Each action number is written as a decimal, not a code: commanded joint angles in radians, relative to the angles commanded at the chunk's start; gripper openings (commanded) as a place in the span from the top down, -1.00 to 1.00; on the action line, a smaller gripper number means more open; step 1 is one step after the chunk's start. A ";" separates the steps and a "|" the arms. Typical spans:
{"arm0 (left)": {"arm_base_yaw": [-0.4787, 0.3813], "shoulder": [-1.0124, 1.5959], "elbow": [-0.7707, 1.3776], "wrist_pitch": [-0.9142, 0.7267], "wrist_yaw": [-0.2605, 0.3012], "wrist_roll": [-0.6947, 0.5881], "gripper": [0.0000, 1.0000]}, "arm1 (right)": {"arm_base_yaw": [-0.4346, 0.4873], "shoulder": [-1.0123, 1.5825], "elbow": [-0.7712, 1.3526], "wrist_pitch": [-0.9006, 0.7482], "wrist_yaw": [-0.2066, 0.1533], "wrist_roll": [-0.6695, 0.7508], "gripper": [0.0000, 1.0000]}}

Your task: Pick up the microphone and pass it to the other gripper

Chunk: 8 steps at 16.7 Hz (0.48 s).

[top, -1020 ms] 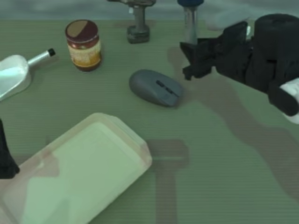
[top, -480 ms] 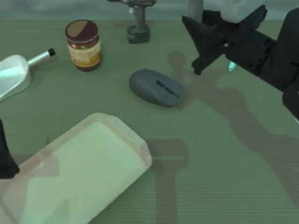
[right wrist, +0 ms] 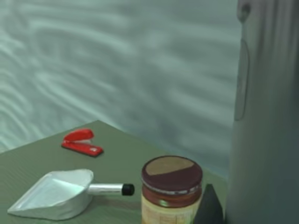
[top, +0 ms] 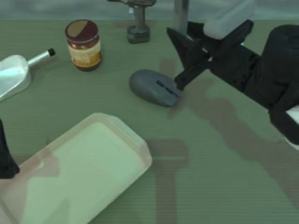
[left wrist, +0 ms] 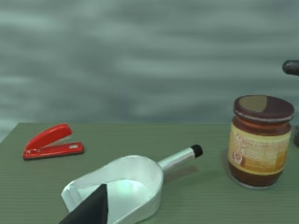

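Observation:
My right gripper [top: 180, 57] hangs above the table's far middle, just right of the mouse, and is shut on the microphone. Only the mic's grey metal handle [top: 181, 13] shows in the top view, standing upright at the far edge; its dark foam head is out of view. In the right wrist view the handle [right wrist: 266, 116] fills the right side, pressed beside one black fingertip [right wrist: 209, 206]. My left gripper [top: 4, 161] stays parked at the near left edge, open, with one finger [left wrist: 91, 211] showing in the left wrist view.
A grey mouse [top: 155, 87] lies just below the right gripper. A brown-lidded jar [top: 83, 44] and a metal scoop [top: 16, 72] sit at the far left, and a pale plastic container [top: 79, 172] at the near left. A grey tool base [top: 138, 28] stands at the back. A red stapler [left wrist: 52, 141] lies beyond the scoop.
The right gripper has lifted the microphone off the table and carried it leftward, now hanging near the mouse. The left arm has not moved.

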 joint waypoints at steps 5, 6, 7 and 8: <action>0.000 0.000 0.000 0.000 0.000 0.000 -1.00 | 0.085 -0.026 -0.042 0.033 0.078 0.004 1.00; 0.000 0.000 0.000 0.000 0.000 0.000 -1.00 | 0.085 -0.026 -0.042 0.033 0.078 0.004 1.00; 0.000 0.000 0.000 0.000 0.000 0.000 -1.00 | 0.081 -0.020 -0.038 0.031 0.074 0.006 1.00; 0.000 0.000 0.000 0.000 0.000 0.000 -1.00 | 0.082 -0.022 -0.039 0.031 0.075 0.006 1.00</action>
